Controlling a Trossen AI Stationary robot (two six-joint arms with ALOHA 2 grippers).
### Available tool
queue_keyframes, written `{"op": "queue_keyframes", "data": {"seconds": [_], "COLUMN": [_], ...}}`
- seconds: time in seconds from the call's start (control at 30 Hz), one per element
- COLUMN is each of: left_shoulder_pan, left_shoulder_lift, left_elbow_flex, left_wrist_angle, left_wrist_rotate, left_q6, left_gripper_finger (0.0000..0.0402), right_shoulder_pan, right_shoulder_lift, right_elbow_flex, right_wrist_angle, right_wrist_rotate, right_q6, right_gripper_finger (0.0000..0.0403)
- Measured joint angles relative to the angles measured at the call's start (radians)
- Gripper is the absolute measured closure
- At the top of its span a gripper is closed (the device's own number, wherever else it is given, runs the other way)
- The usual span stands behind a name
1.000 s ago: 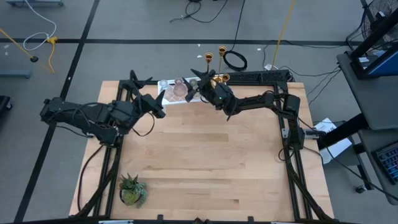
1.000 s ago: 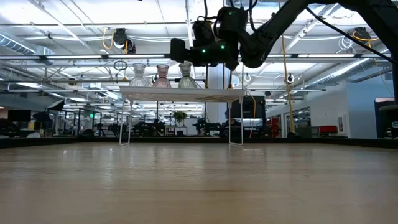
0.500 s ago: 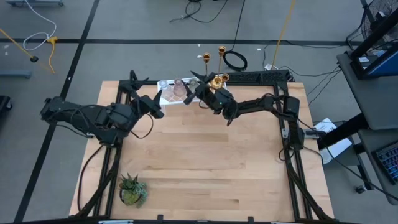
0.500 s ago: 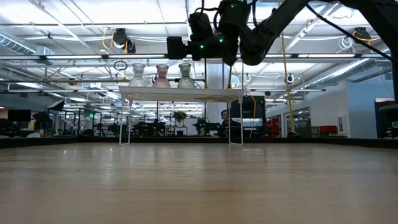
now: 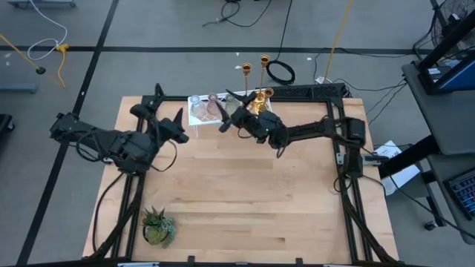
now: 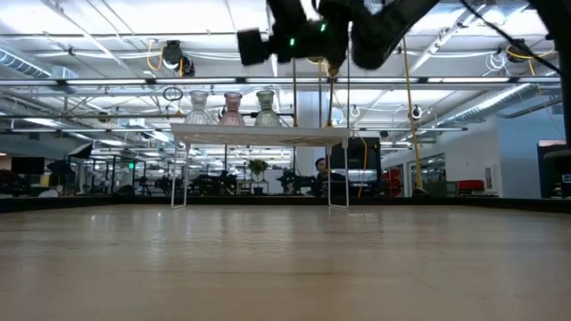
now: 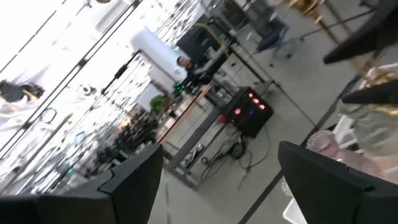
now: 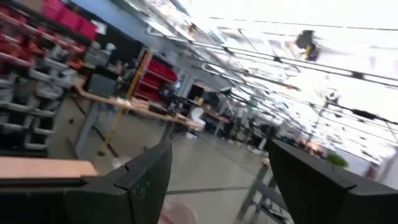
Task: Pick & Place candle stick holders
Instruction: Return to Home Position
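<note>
My left gripper (image 5: 169, 104) hangs over the table's (image 5: 245, 193) far left part, just short of the white rack (image 5: 199, 113), its fingers (image 7: 134, 183) spread wide with nothing between them. On the rack stand the three glass vases in a row: clear (image 6: 199, 107), pink (image 6: 233, 108), greenish (image 6: 266, 107). My right gripper (image 5: 228, 111) hovers at the rack's right end, above the shelf top, part open and empty. Just beyond it the gold candle stick holders (image 5: 260, 95) cluster by the far edge.
</note>
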Motion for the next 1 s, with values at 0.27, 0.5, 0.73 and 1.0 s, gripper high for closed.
{"op": "queue_keyframes", "data": {"seconds": [0.27,0.5,0.73,1.0], "left_shoulder_pan": [-0.144,-0.305,-0.384,-0.379], "left_shoulder_lift": [-0.056,-0.119,-0.237,-0.329], "left_elbow_flex": [0.0,0.0,-0.01,-0.308], "left_wrist_angle": [-0.002,-0.152,-0.679,-0.588], "left_wrist_rotate": [0.008,0.03,0.559,0.582], "left_q6": [-0.025,-0.215,-0.843,-0.967], "left_gripper_finger": [0.0181,0.0315,0.0391,0.0396], "right_shoulder_pan": [0.136,0.228,0.275,0.275], "right_shoulder_lift": [-0.259,-0.6,-0.98,-1.225], "right_elbow_flex": [-0.109,-0.324,-0.672,-0.956], "right_wrist_angle": [-0.426,-0.713,-0.666,-0.577], "right_wrist_rotate": [0.0,-0.002,-0.124,-0.289], "right_q6": [0.047,0.243,0.406,0.495], "right_gripper_finger": [0.0183,0.0306,0.0393,0.0402]}}
